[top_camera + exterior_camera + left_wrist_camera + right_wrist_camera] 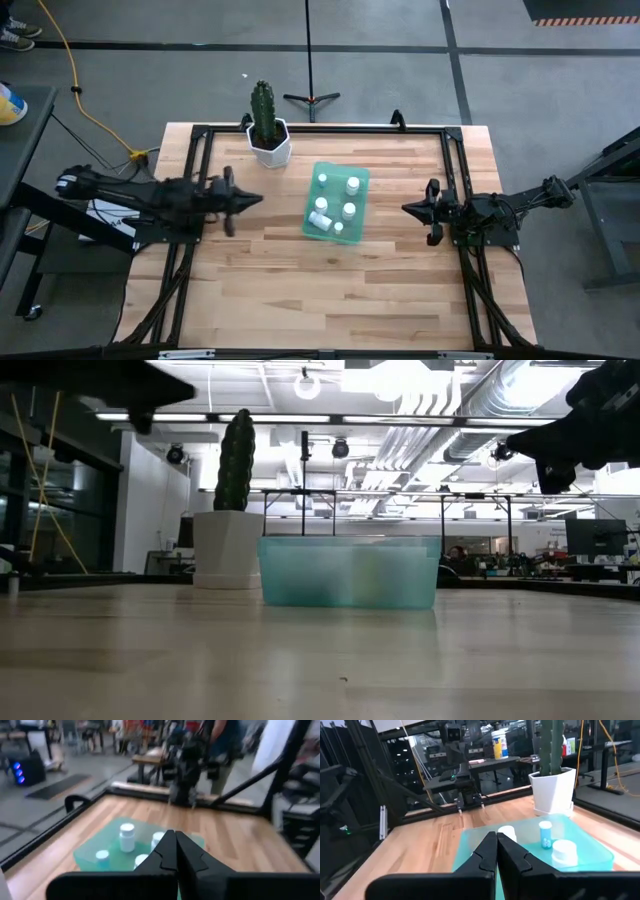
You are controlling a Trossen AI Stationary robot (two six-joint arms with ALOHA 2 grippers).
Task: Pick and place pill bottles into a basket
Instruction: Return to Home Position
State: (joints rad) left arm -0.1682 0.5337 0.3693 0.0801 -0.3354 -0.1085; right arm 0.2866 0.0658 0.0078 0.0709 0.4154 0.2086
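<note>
Light wooden table (pixel 400 290), teal basket (pixel 338 175) near its middle, white cactus pot (pixel 272 155) by the rear edge

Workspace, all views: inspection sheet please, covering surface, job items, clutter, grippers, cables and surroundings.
Surface: wooden table, black frame along its edges.
Job's things: pill bottles in the basket, one on its side, the rest upright; none seen outside it.
Clutter: cactus pot near the far edge, apart from the basket.
Grippers: left gripper and right gripper shut, empty, either side of the basket.
Cables: yellow cable on the floor, left of the table.
Surroundings: tripod stand beyond the table.
</note>
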